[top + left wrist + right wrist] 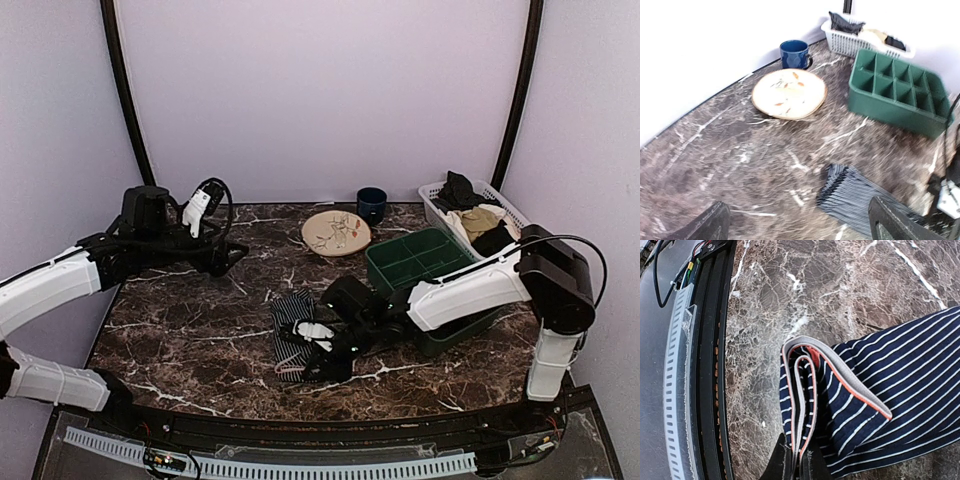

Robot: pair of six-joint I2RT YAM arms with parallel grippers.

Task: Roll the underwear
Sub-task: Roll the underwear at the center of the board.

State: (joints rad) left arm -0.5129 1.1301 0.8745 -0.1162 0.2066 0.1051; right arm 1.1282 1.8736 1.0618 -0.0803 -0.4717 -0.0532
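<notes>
Barely started tbh: right gripper (796,464) was pinching the underwear's (880,390) waistband end, one fold turned over, near the table's (180,340) front edge. The rest lay flat. Left gripper (236,254) hung wide open, well apart.

**Table** (180,330): polished stone-look top, dark brown with white veins, glossy.
**Underwear** (910,365): soft knitted cloth, matt navy with fine white stripes. Its waistband (852,377) is a smoother grey elastic weave edged in red.
**Compartment tray** (890,110): moulded green plastic with a dull sheen.
**Basket** (850,44): white plastic lattice.
**Plate** (789,93): cream glazed ceramic, smooth.
**Mug** (795,54): glossy dark blue glaze.
**Right gripper** (796,460): matt black fingers.
**Edge rail** (677,365): pale grey slotted plastic.
</notes>
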